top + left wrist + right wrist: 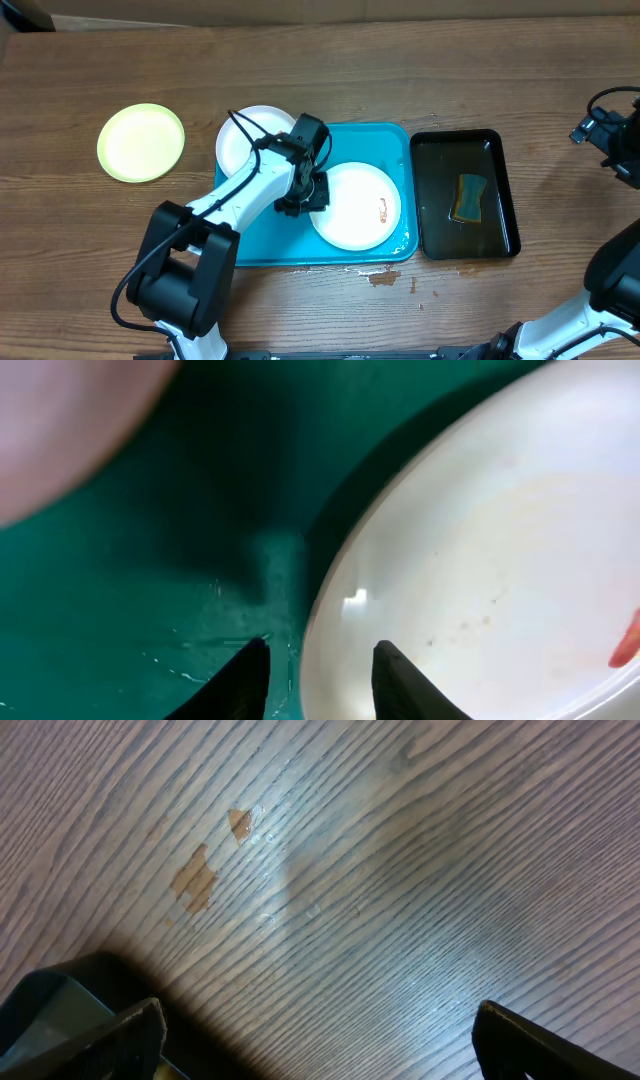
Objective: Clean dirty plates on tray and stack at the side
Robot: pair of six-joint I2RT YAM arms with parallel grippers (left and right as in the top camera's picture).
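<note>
You see the whole table (80,230) from overhead; both wrist views look down close, left sharing the tray (120,590).

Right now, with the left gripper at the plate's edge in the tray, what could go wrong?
1. The left gripper has its fingers either side of the plate rim, jaws apart, and the tray looks wet, so the plate may slide instead of lifting.
2. The second plate sits close by the left arm at the tray's far corner; a swing could knock it.
</note>
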